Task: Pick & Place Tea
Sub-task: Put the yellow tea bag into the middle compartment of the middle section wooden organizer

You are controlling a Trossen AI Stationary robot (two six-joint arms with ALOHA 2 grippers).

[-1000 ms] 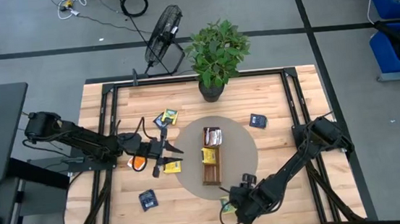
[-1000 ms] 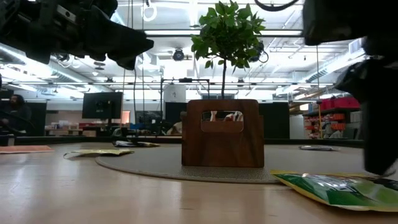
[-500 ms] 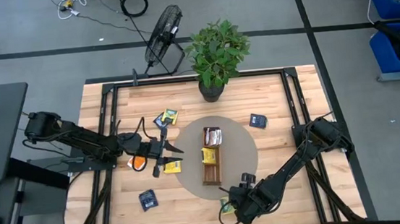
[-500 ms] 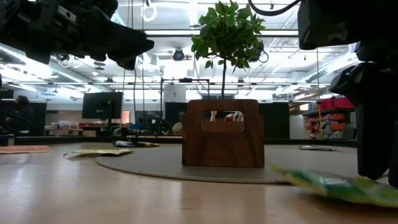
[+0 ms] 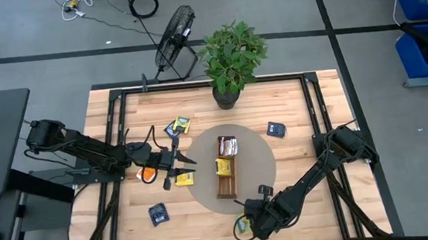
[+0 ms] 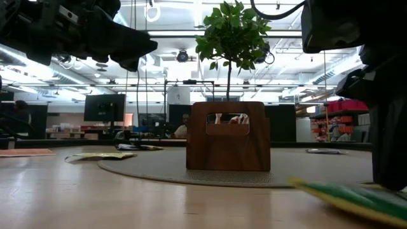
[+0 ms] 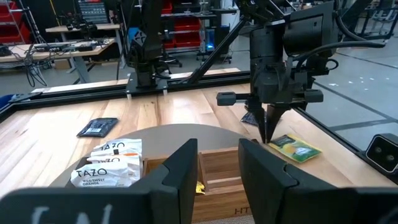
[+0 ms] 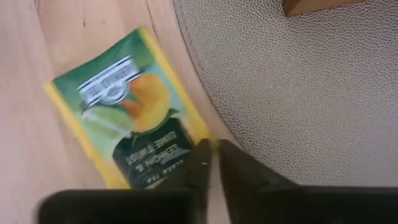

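Green sachet (image 8: 127, 134) pinched at its edge by right gripper (image 8: 212, 163), beside mat (image 8: 298, 99); left gripper (image 7: 214, 165) half open, empty.

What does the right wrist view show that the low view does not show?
Only the right wrist view: the printed face of the green-yellow sachet and the right tool pinching its edge beside the round mat. Only the low view: the wooden tray end-on, the plant behind it, and other sachets far off. Both: the green-yellow sachet and the mat.
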